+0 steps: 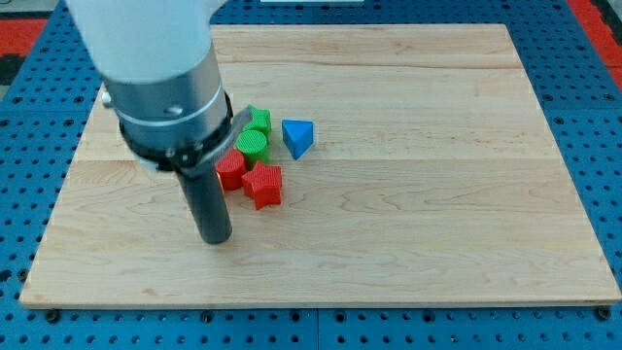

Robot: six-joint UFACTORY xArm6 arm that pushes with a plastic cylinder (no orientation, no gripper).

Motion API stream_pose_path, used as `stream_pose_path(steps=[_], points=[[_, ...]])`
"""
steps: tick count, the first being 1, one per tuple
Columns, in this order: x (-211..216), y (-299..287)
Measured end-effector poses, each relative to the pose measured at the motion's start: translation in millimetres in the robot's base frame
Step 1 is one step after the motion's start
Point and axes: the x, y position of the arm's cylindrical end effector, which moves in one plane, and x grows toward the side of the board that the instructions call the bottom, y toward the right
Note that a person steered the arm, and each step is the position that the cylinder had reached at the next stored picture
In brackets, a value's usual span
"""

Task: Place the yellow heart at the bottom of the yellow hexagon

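my tip (215, 239) rests on the wooden board (418, 214), just below and to the view's left of a tight cluster: a red star (263, 185), a second red block (231, 170), a green cylinder (254, 146), another green block (259, 120) and a blue triangle (299, 137). there is no pincer here, only the rod. the yellow heart and yellow hexagon don't show; possibly the arm's wide body (160, 78) hides them, so i can't place them.

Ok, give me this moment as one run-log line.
tip: below-left of red star | cluster: red, green blocks, blue triangle | yellow heart, yellow hexagon: not visible | wooden board
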Motion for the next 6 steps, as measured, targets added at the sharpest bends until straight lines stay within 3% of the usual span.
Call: stream_pose_path(steps=[3,4,6], points=[[-12,-8],[-42,-42],[-58,-44]])
